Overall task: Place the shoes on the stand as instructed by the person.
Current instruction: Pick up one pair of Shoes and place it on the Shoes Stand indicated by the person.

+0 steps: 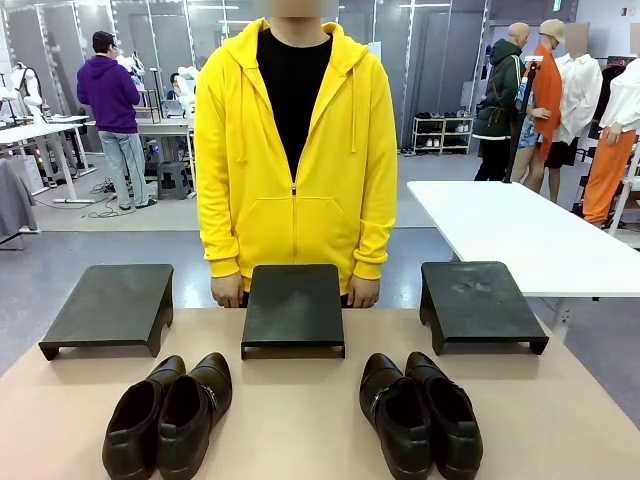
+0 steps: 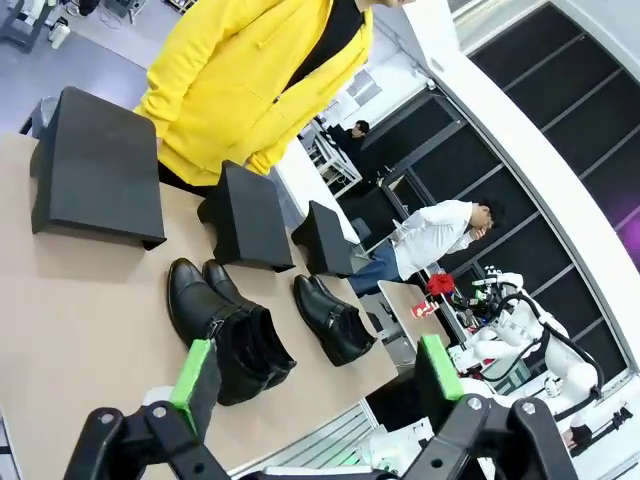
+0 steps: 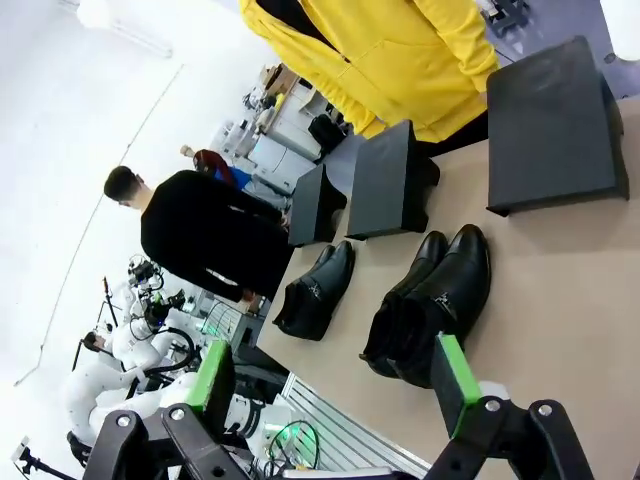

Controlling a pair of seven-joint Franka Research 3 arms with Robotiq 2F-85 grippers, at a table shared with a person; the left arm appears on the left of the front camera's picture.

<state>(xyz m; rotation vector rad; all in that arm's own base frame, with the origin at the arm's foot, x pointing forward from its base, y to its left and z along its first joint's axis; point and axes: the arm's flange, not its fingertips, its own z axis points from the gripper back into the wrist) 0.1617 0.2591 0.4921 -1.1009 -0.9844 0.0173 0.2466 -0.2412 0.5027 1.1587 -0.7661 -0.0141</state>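
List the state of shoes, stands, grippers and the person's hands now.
left pair: upright on the table, unplaced.
right pair: upright on the table, unplaced.
left stand: bare.
middle stand: bare.
right stand: bare.
left gripper: open, empty.
right gripper: open, empty.
person's hands: down at the far edge.

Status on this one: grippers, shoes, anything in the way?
Left gripper, right gripper open, empty. Left pair, right pair on table, short of the stands. Person at far side, not pointing.
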